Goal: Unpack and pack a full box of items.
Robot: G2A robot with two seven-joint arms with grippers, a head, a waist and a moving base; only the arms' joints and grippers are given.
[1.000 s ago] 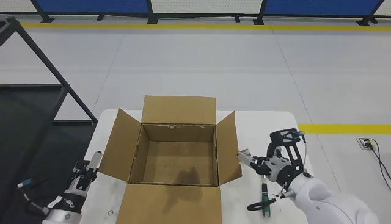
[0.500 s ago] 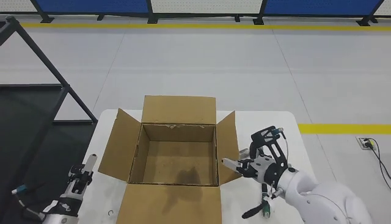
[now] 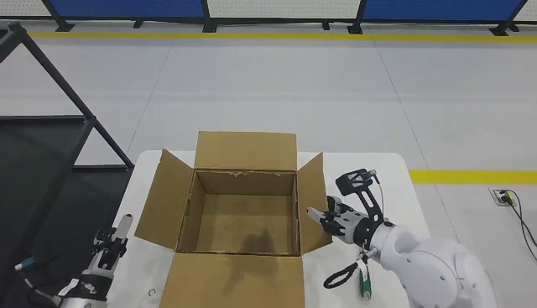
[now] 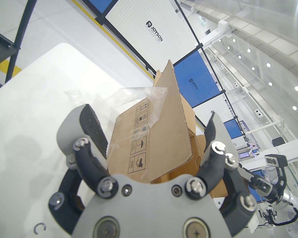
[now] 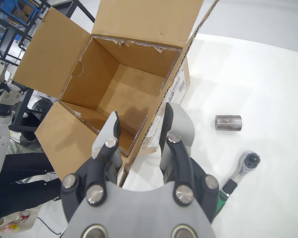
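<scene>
The open cardboard box [image 3: 246, 150] sits in the middle of the white table [image 5: 250, 75] with all four flaps spread. Its inside is bare apart from a dark stain [image 5: 136, 111] on the floor, so the unpacking half looks done. A ratchet wrench [image 5: 241, 172] with a green handle and a short metal cylinder [image 5: 228, 123] lie on the table on the box's right side, a little apart from each other. The right gripper [image 5: 141, 113] hangs at the near corner of the right flap [image 3: 312, 200] with its jaws parted and nothing between the pads. The flap's free edge runs lengthwise straight away from the wrist and passes between the two fingers. They straddle the cardboard across its thickness, one finger over the box's inside and one on the outer face. A squeeze here would likely pinch the flap, whereas packing would mean swinging back and outward to the wrench, which lies just beside the wrist with its head pointing away from it. The left gripper [image 4: 151, 112] is low at the table's near left corner, also wide open and empty. The left flap and a loose sheet of clear plastic film [image 4: 139, 95] stand ahead of it, well apart from both tools, so the right arm is plainly the nearer one.
</scene>
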